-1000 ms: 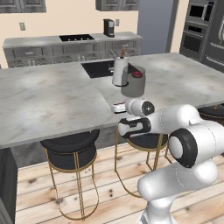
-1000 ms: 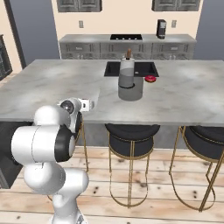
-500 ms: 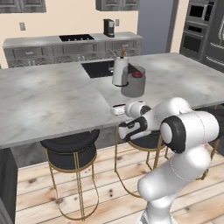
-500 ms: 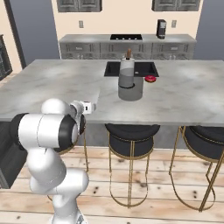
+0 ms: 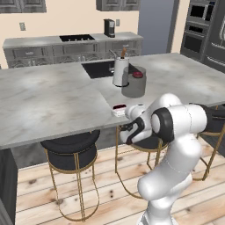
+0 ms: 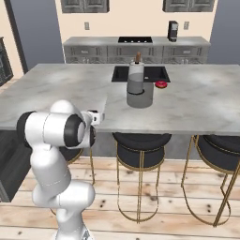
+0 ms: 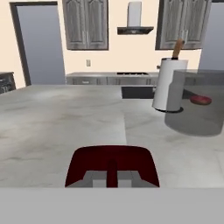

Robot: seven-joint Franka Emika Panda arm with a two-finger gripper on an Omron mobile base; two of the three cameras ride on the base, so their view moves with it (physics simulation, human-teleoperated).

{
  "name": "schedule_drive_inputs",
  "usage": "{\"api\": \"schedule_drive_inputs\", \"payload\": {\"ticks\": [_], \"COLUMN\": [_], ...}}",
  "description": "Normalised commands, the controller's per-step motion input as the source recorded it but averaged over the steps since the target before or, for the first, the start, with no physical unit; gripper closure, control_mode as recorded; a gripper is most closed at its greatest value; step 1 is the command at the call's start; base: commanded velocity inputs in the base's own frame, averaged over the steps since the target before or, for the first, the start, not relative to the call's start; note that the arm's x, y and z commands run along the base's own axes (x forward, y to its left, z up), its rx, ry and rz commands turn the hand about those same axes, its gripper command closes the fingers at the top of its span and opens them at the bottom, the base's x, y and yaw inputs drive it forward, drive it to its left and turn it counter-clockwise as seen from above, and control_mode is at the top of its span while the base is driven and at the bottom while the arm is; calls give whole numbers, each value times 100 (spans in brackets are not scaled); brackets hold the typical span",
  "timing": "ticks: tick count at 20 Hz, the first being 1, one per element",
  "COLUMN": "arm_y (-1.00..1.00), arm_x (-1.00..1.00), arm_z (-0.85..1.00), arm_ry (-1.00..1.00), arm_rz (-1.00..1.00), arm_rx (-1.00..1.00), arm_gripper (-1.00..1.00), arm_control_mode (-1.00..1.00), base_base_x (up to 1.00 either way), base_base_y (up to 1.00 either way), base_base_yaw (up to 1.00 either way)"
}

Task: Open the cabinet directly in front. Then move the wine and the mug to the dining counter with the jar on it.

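Observation:
A small dark red mug (image 7: 112, 159) sits between my fingertips, and my gripper (image 7: 112, 178) is shut on it. The gripper (image 5: 120, 111) holds the mug (image 5: 118, 107) right at the near edge of the dining counter (image 5: 52, 101); I cannot tell whether it touches the marble. The gripper (image 6: 96, 117) is at that same edge in the right base view. Farther in stand the grey jar (image 5: 134, 83) (image 7: 194, 103) and, touching its left side, the wine (image 5: 119, 70) (image 7: 168, 85), whitish with a brown neck. I cannot tell which wall cabinet is the task's.
A black sink (image 5: 99, 69) lies behind the jar, with a small red thing (image 6: 161, 84) beside it. Gold-legged black stools (image 5: 70, 151) (image 6: 140, 145) stand under the counter's near edge. Shut grey wall cabinets (image 7: 85, 24) and a worktop with a coffee machine (image 5: 109, 27) line the far wall.
The arm's elbow has swung in toward the counter. The gripper and the mug have stayed at the counter's near edge.

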Motion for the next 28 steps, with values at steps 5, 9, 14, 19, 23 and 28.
{"api": "schedule_drive_inputs", "payload": {"ticks": [5, 9, 14, 19, 23, 28], "arm_y": [6, 3, 0, 0, 0, 0], "arm_x": [54, 36, 3, 0, 0, 3], "arm_z": [-14, -40, -33, -30, -54, -46], "arm_ry": [0, 0, -3, -5, -11, -16], "arm_rz": [-1, 0, 0, 0, 0, 0], "arm_rx": [0, 0, 5, 10, 18, 9], "arm_gripper": [100, 100, 100, 100, 100, 100], "arm_control_mode": [-100, -100, -100, -100, -100, -100], "base_base_x": [0, 0, 0, 0, 0, 0], "base_base_y": [0, 0, 0, 0, 0, 0], "base_base_yaw": [0, 0, 0, 0, 0, 0]}}
